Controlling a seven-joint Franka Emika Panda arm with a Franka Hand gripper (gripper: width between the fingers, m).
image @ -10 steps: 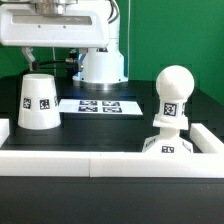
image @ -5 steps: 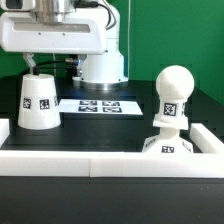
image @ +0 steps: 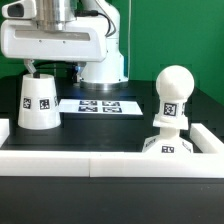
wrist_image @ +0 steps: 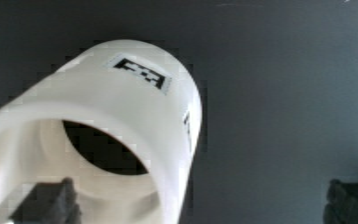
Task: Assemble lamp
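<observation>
Fingers hang spread apart with one wall of the shade between them, one dark tip just inside the open top of the shade and the other well off to the side over bare table. The gripper straddles one wall of the shade, which stands on its wide end with its narrow open top facing up at the exterior view's left, near the marker board. A good grasp probably means closing from here, with one finger already inside the opening and the other outside, pinching the wall low enough not to slip on the taper. Closing gently should keep the light shade from tipping or sliding. At the exterior view's right, well apart, the bulb already sits upright on the base, against the white rail at the near edge, so the shade likely has to be carried over and set down over the bulb.
</observation>
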